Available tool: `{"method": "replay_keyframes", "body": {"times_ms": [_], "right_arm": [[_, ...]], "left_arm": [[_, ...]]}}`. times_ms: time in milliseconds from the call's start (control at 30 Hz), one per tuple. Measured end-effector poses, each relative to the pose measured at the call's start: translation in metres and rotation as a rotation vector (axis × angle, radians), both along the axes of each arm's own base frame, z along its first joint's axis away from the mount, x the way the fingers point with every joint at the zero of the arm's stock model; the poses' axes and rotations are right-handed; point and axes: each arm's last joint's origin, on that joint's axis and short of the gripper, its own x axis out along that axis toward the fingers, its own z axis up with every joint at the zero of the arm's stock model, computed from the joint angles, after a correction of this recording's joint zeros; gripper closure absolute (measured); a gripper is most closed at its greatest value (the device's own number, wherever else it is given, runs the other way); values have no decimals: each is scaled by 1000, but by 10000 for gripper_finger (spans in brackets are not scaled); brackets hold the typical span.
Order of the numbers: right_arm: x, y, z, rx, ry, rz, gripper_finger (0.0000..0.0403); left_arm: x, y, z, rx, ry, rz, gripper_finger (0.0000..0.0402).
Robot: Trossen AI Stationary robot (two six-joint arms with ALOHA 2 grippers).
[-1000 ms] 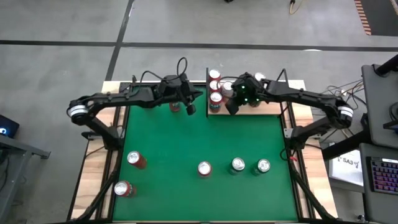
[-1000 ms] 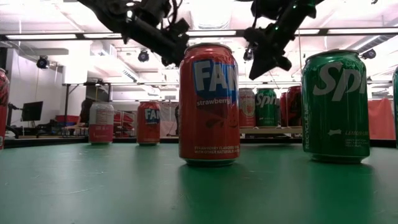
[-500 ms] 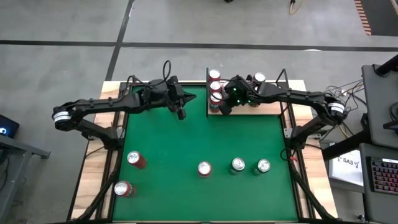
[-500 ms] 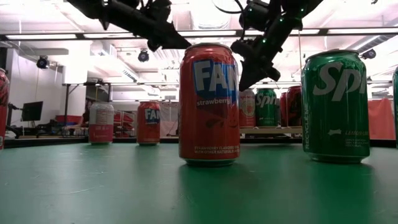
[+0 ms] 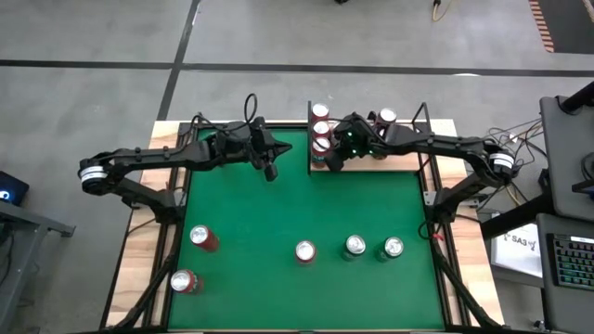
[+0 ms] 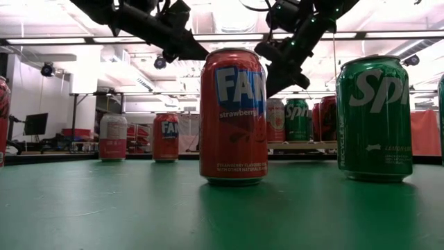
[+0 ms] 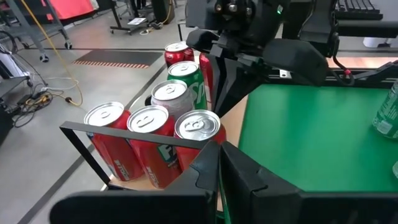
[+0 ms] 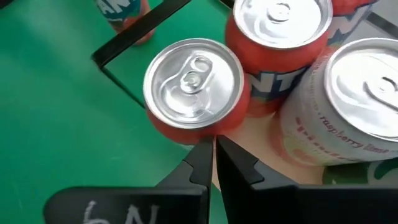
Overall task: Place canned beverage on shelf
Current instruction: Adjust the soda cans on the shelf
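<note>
The shelf (image 5: 390,160), a pale wooden board with black rods, sits at the table's far edge and carries several cans (image 7: 149,121). More cans stand on the green felt near the front, among them a red strawberry can (image 6: 233,114) and a green can (image 6: 374,118). My right gripper (image 5: 327,165) is shut and hangs over the shelf's near left corner, beside the corner red can (image 8: 194,78). My left gripper (image 5: 269,172) is shut and holds nothing. It hangs above the felt left of the shelf, pointing toward it. My right gripper's shut fingertips (image 8: 208,149) come slanting down from the table's right side, right by the side of the corner red can (image 8: 186,134), which stands upright on the shelf. Whether they touch it, I cannot tell.
Two red cans (image 5: 202,237) (image 5: 184,281) stand at the front left. A row of three cans (image 5: 304,250) (image 5: 355,246) (image 5: 392,248) stands at the front middle. A red can (image 8: 121,12) stands on the felt left of the shelf. The felt's middle is free.
My left gripper has drawn back toward the table's left edge, away from the shelf, staying shut. My right gripper has gone toward the table's left along the shelf's near edge and a little down, also shut. No can has moved.
</note>
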Motion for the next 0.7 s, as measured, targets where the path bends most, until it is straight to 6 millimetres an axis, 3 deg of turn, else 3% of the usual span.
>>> {"method": "replay_keyframes", "body": {"times_ms": [200, 500, 700], "right_arm": [[-6, 3, 6, 2, 3, 4, 390], [-39, 8, 58, -23, 15, -55, 390], [-63, 5, 72, 54, 163, -139, 390]], "left_arm": [[1, -4, 0, -11, -4, -9, 402], [5, -16, 0, 11, 3, -61, 402], [5, -18, 0, 47, 15, -78, 402]]}}
